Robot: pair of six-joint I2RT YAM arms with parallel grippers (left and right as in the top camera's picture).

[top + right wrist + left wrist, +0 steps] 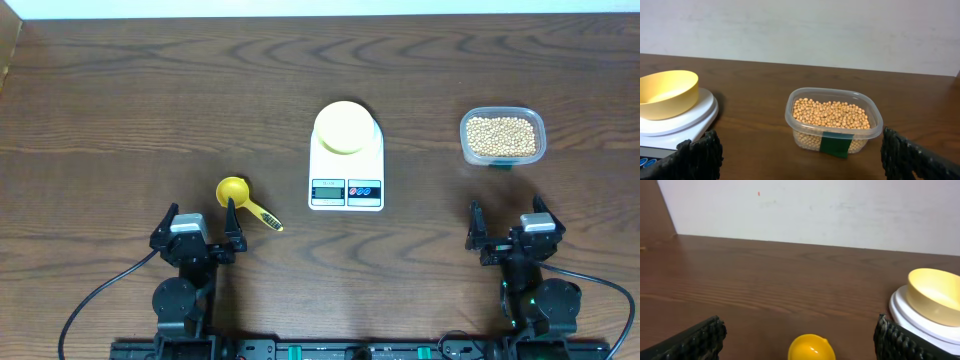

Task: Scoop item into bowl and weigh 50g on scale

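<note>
overhead: beans in tub well ahead of wide-open right gripper; left gripper equally wide

Clear tub of beans on table; left of tub, pale-yellow bowl atop white scale. R gripper jaws wide apart, short of tub.
</note>
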